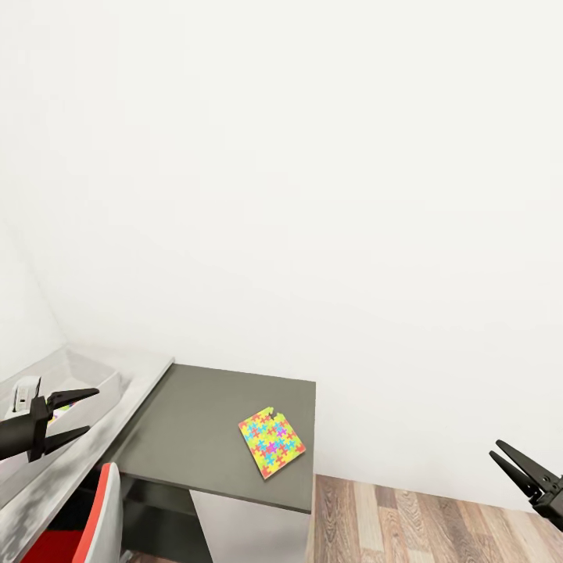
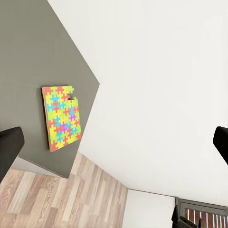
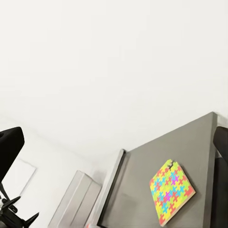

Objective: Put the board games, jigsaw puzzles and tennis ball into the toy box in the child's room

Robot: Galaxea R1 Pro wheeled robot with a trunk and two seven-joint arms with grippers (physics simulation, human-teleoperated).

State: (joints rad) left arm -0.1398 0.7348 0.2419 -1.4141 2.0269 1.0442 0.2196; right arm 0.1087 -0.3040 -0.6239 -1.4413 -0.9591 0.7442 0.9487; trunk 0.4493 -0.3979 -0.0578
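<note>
Head view: one jigsaw puzzle (image 1: 272, 442), two grippers.

The toy box (image 1: 94, 375) is cut off by the head view's left edge, and part of its inside is covered by the left gripper (image 1: 84, 413) — the contents cannot be made out beyond a small coloured patch. The red chair (image 1: 74, 524) is cropped at the bottom edge. The right gripper (image 1: 507, 458) is shown only as far as its fingers and a stub of arm, the rest being lost past the right edge. In the left wrist view the fingertips (image 2: 10, 147) are clipped at both sides. The jigsaw puzzle (image 1: 271, 442) is seen whole, and its notched corner is plainly visible.
</note>
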